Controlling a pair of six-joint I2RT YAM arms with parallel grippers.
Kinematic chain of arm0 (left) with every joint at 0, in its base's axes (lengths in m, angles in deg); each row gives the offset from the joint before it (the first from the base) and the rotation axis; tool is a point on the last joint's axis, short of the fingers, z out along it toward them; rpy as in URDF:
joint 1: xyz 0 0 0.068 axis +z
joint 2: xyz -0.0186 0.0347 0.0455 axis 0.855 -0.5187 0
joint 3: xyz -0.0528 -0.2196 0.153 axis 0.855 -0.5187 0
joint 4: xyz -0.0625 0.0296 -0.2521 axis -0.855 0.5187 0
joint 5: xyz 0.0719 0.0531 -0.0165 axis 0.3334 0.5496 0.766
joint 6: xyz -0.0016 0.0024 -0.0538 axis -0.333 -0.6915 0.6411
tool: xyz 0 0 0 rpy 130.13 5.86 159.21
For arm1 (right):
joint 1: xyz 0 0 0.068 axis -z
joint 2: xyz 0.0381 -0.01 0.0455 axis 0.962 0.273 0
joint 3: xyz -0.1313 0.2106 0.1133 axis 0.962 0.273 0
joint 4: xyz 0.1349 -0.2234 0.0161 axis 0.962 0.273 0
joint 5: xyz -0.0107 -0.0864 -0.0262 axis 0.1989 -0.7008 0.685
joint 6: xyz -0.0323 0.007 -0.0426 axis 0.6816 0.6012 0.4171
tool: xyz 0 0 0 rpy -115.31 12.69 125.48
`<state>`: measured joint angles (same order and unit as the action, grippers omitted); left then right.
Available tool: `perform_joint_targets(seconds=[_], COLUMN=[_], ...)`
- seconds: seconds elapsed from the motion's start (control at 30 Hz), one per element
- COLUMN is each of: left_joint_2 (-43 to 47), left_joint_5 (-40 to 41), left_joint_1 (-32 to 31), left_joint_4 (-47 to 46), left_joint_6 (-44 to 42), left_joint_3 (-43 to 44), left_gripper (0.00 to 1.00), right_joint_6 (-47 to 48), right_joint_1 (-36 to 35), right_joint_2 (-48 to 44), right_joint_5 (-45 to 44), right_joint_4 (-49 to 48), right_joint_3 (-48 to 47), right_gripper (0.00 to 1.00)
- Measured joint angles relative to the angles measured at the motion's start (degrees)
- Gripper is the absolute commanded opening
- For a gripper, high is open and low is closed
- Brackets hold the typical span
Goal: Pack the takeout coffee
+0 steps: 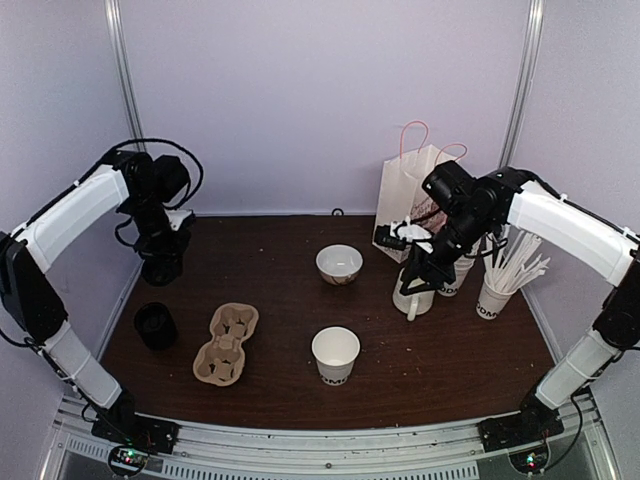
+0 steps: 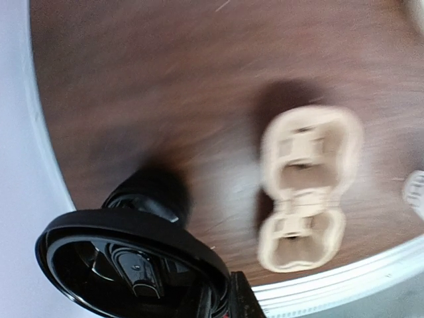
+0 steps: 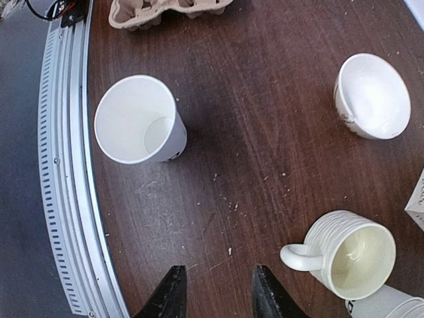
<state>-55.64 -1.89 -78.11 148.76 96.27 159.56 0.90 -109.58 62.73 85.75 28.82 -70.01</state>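
Left gripper point(image 1: 160, 268) clamped on a black lid point(image 2: 132, 265), held above the lid stack point(image 1: 155, 326), evidently meant for the uncapped paper cup point(image 1: 335, 352) near the carrier tray point(image 1: 225, 345); right gripper point(image 3: 215, 291) hangs empty, jaws apart (near the mug point(image 3: 351, 255)).

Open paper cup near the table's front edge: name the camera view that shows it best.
Right wrist view: the paper cup is close and sharp, its empty inside plain. The top external view shows it small, upright, with black lettering. The left wrist view gives at most a blurred white sliver at its right edge.
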Motion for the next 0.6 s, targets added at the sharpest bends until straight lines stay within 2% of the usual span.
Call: perform_joint_targets(seconds=[0.07, 0.13, 0.3, 0.4, 0.6], left_joint_2=[-0.2, -0.9, -4.2, -4.8, -4.3], left_joint_5=[-3.7, -8.5, -21.5, -29.3, -44.0], left_joint_1=[-2.7, -6.7, -14.3, -15.2, -15.2], left_joint_4=[-0.2, -1.0, -8.4, -15.4, -35.6], left_joint_6=[-0.9, -1.3, -0.8, 0.6, 7.8], left_joint_3=[6.5, 13.0, 23.3, 23.4, 17.2], left_gripper=[0.07, 0.06, 0.06, 0.06, 0.06], right_joint_6=[-0.7, -2.4, -9.5, -16.6, -34.9], right_joint_1=[0.0, 0.0, 1.0, 3.6, 7.0], right_joint_2=[0.0, 0.0, 0.0, 0.0, 3.6], right_joint_5=[0.0, 0.0, 1.7, 5.8, 18.9], right_joint_4=[0.0, -0.5, -4.7, -8.6, -21.5], right_joint_3=[-2.0, -4.5, -7.6, -8.2, -9.1], right_gripper=[0.39, 0.48, 0.78, 0.86, 0.90])
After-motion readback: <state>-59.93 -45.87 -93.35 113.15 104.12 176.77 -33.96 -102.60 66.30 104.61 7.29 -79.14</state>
